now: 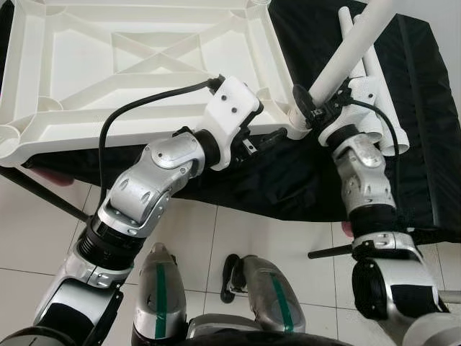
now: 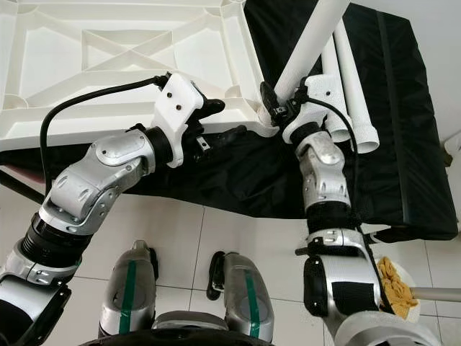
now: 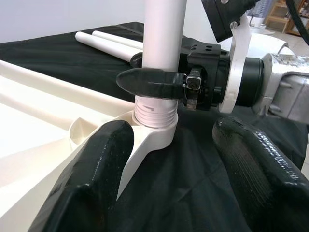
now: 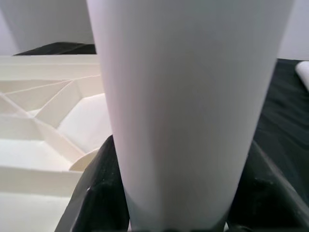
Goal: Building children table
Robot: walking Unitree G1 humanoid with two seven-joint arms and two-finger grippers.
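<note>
A: Leg position? The long white plastic tube leg (image 1: 351, 52) stands clamped in the right end effector (image 3: 159, 82), its threaded end in the corner socket of the upturned white plastic tabletop (image 1: 137, 65).

B: The left end effector (image 1: 263, 133), fingers spread, holds nothing just beside that corner.

Home interior: white tiled floor (image 1: 238, 238), plain white wall (image 3: 58, 17), wooden shelving (image 3: 285, 12), yellow cloth in white container on floor.

floor (image 1: 238, 238): pale tiles | black cloth (image 2: 403, 144): spread over a raised table | wall: white
</note>
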